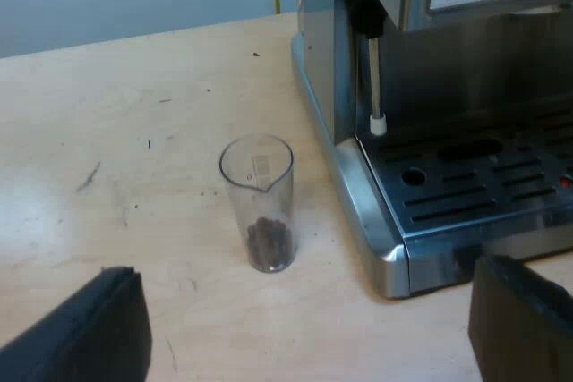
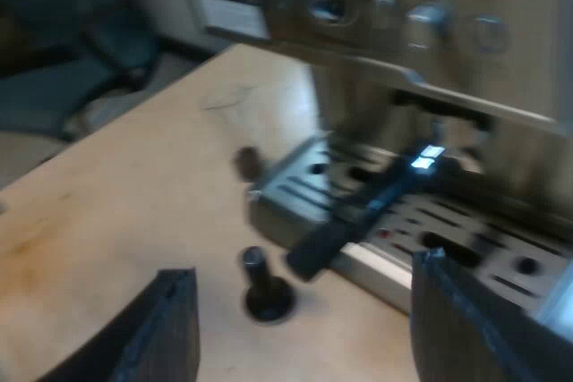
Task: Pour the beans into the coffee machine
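The left claw (image 1: 304,315) is hanging released above the pale wooden worktop (image 1: 134,131), its two black fingers (image 1: 98,333) spreading wide apart with nothing between them. Beyond the fingers, the measuring glass (image 1: 258,203) is standing upright on the worktop, apart from the claw and untouched. It is a clear, narrow glass with a pouring lip, and a small heap of coffee beans (image 1: 269,241) is lying at its bottom. The glass is sitting near the corner of the espresso machine (image 1: 430,60), just beside the metal drip tray (image 1: 474,185) but not touching it. The machine's thin steam wand (image 1: 375,78) is hanging straight down over the tray's edge, ending in a white tip.

The right claw (image 2: 309,333) is also hovering released over the worktop (image 2: 134,212), its fingers (image 2: 170,333) standing well apart and gripping nothing. A tamper (image 2: 265,288) with a black knob is standing upright on the worktop close ahead of the claw, near the front edge of the drip tray (image 2: 403,239). The holder's dark handle (image 2: 358,216) is reaching out from the front of the espresso machine (image 2: 403,6) and passing over the tray towards the tamper; I cannot tell the colour of its end. Farther along the tray's corner, the measuring glass (image 2: 243,160) is showing faintly, its beans making a dark patch.
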`<state>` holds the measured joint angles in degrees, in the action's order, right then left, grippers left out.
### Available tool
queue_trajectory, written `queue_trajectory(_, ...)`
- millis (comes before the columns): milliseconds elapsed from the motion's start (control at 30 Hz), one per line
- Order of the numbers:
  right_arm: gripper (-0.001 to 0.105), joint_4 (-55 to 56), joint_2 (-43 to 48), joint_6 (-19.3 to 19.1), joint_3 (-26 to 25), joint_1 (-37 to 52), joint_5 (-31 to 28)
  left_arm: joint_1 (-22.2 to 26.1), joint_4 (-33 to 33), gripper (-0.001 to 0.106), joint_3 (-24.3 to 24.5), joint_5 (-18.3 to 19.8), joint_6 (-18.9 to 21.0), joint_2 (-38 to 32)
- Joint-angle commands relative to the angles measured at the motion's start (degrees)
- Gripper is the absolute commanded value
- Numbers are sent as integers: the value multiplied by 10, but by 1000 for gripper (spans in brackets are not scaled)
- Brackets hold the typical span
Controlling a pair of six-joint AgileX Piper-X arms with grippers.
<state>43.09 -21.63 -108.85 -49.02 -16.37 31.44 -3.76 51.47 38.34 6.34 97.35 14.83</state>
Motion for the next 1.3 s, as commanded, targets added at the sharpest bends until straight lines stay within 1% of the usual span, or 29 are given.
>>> queue_trajectory(33,54,-31,-27,-16,-6,-27,25,1,-25,85,-1,-5,2,15)
queue_trajectory(100,54,-47,-57,-37,-6,-62,25,1,-26,85,-1,-5,2,28)
queue_trajectory(200,54,-59,-82,-57,-6,-100,13,1,-26,85,-1,-5,1,41)
queue_trajectory(233,54,-61,-87,-60,-6,-105,10,1,-26,85,-1,-5,1,44)
queue_trajectory(333,54,-82,-116,-60,-6,-147,-28,1,-32,85,-1,-5,1,57)
queue_trajectory(433,54,-105,-140,-60,-6,-184,-63,1,-54,85,-13,-5,-6,65)
queue_trajectory(533,54,-120,-164,-60,-6,-213,-91,1,-76,85,-35,-5,-32,65)
queue_trajectory(567,54,-129,-180,-58,-6,-232,-109,1,-86,85,-47,-5,-39,65)
queue_trajectory(667,55,-146,-205,-58,-6,-257,-135,1,-108,85,-73,-5,-40,66)
queue_trajectory(733,61,-154,-216,-58,-6,-267,-148,1,-124,85,-93,-5,-40,66)
queue_trajectory(767,69,-160,-226,-56,-6,-275,-162,1,-133,85,-103,-5,-40,66)
queue_trajectory(833,76,-173,-239,-53,-6,-282,-173,1,-145,85,-118,-5,-40,66)
queue_trajectory(900,77,-176,-243,-48,-6,-283,-174,1,-160,85,-135,-5,-40,66)
queue_trajectory(933,78,-181,-251,-39,-6,-286,-174,1,-163,85,-138,-5,-40,66)
queue_trajectory(967,78,-181,-262,-27,-6,-286,-174,1,-190,85,-156,-5,-40,66)
queue_trajectory(1033,78,-181,-270,-27,-6,-286,-174,1,-210,85,-171,-5,-38,66)
queue_trajectory(1133,78,-181,-279,-27,-6,-286,-174,1,-258,85,-198,-5,-38,66)
queue_trajectory(1200,78,-181,-281,-27,-6,-286,-175,1,-290,85,-218,-5,-27,66)
queue_trajectory(1267,78,-182,-281,-27,-6,-286,-175,1,-334,85,-241,-5,-3,69)
queue_trajectory(1300,78,-183,-281,-27,-6,-286,-175,1,-336,85,-242,-5,-1,70)
